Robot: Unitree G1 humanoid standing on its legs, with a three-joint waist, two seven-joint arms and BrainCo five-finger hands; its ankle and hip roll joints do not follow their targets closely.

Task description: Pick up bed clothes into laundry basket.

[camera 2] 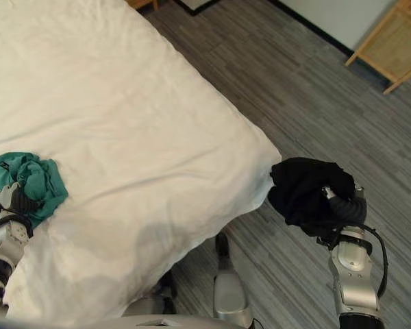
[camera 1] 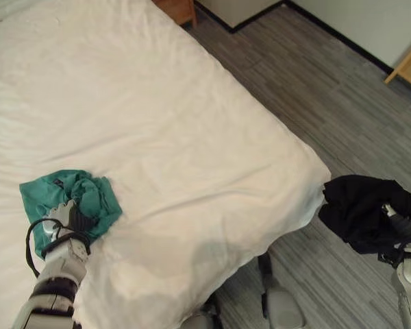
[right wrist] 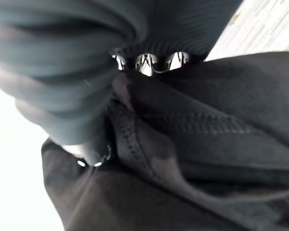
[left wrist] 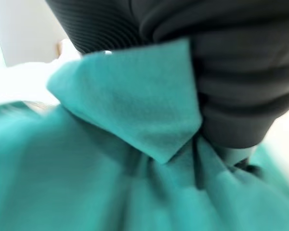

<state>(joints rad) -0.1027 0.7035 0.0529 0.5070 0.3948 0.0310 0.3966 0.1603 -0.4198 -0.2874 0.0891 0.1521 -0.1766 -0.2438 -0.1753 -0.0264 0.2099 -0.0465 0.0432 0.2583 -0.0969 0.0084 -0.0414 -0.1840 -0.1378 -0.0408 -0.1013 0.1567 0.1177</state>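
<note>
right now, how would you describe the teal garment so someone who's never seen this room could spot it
Start at the big bed under a white sheet, then go to its near edge on the robot's left side. There a crumpled teal garment lies on the sheet, with the left hand on it. It is the only coloured cloth on the bed; the other garment is black, bunched in the right hand over the grey floor.

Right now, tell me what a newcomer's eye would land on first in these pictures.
First, the teal garment, bunched on the white bed near its near edge, with the left hand on it and cloth gathered against the hand in its wrist view. Next, the black garment, held off the bed's corner above the grey plank floor by the right hand, its fingers buried in the cloth.
</note>
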